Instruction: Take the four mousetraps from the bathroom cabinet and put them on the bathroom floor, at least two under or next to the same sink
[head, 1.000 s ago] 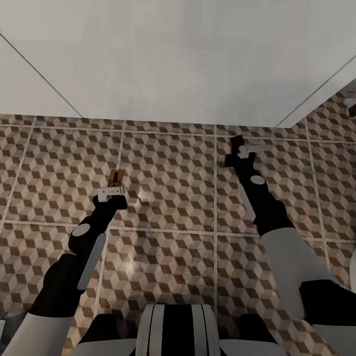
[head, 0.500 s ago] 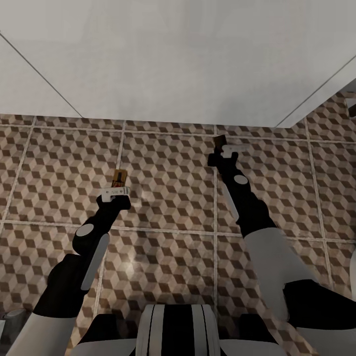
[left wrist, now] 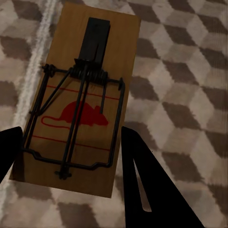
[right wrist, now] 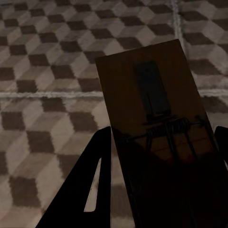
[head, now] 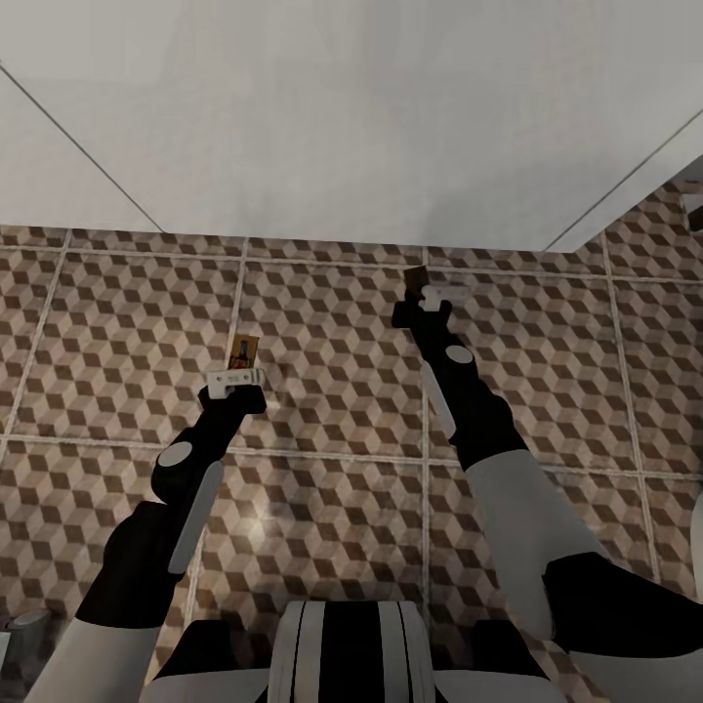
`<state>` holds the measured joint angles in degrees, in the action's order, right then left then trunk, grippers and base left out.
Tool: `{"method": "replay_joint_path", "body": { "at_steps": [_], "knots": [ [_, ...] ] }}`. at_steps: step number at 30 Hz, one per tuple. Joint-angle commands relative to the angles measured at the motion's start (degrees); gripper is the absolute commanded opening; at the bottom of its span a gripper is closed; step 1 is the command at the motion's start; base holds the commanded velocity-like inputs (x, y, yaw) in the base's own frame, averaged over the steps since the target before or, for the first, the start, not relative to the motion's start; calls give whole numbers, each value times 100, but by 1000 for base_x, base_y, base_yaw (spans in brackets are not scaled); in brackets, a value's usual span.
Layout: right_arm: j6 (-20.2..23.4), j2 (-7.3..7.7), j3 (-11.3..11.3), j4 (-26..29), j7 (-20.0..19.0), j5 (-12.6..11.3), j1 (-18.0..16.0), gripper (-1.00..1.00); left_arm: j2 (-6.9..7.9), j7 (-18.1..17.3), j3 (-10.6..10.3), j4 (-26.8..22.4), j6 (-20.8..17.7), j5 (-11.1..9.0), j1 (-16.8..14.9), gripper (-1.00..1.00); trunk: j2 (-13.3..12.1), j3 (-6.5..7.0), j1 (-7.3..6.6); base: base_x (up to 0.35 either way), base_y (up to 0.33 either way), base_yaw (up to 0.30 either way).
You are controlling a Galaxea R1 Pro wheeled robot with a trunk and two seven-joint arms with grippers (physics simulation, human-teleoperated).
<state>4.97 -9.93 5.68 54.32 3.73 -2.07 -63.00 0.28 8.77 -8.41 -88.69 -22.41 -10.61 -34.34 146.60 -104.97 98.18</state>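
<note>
Two mousetraps show, each held above the bathroom floor [head: 332, 322] of brown-and-beige cube tiles. My left gripper [head: 235, 375] is shut on a tan mousetrap [head: 242, 350]; in the left wrist view that mousetrap [left wrist: 83, 102] shows its red mouse mark and dark wire between the black fingers [left wrist: 147, 185]. My right gripper [head: 427, 293] is shut on a second mousetrap [head: 417, 279], which looks dark and shaded in the right wrist view [right wrist: 156, 128], with one black finger [right wrist: 90, 190] beside it.
A white wall or panel [head: 351, 117] rises at the far edge of the tiles. A dark fitting [head: 694, 210] sits at the far right edge. My own base [head: 342, 649] fills the near edge.
My right arm has swung left with its mousetrap, from right of the grout line to on it. My left gripper has shifted slightly right with its mousetrap.
</note>
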Motion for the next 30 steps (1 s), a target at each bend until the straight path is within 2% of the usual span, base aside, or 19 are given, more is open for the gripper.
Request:
{"method": "replay_joint_path", "body": {
  "at_steps": [1, 10, 15, 22, 25, 28, 30],
  "knots": [
    [26, -6, 17, 7, 22, -35, -1, -100, -11, 55, -11, -8, -26, -38, -2, -100, 1, -3, -1, 0, 0, 0],
    [20, -6, 20, -23, -45, -39, -1, -100, -36, 53, -17, -8, -26, -38, -2, -100, 1, -3, -1, 0, 0, 0],
    [10, -6, 26, -393, -60, -35, -1, -100, -37, 55, -18, -8, -26, -38, -2, -100, 1, -3, -1, 0, 0, 0],
    [44, -6, 16, -597, -14, -23, -1, -100, -37, 55, -20, -8, -26, -38, -2, -100, 1, -3, -1, 0, 0, 0],
    [276, -6, 15, -613, -1, -17, -1, -100, -37, 55, -20, -8, -26, -38, -2, -100, 1, -3, -1, 0, 0, 0],
    [848, -6, 7, -587, -6, -1, -1, -100, -37, 55, -24, -8, -26, -38, -2, -100, 1, -3, -1, 0, 0, 0],
    [941, -6, 6, -572, -9, 1, -1, -100, -37, 55, -26, -8, -26, -38, -2, -100, 1, -3, -1, 0, 0, 0]
  ]
}}
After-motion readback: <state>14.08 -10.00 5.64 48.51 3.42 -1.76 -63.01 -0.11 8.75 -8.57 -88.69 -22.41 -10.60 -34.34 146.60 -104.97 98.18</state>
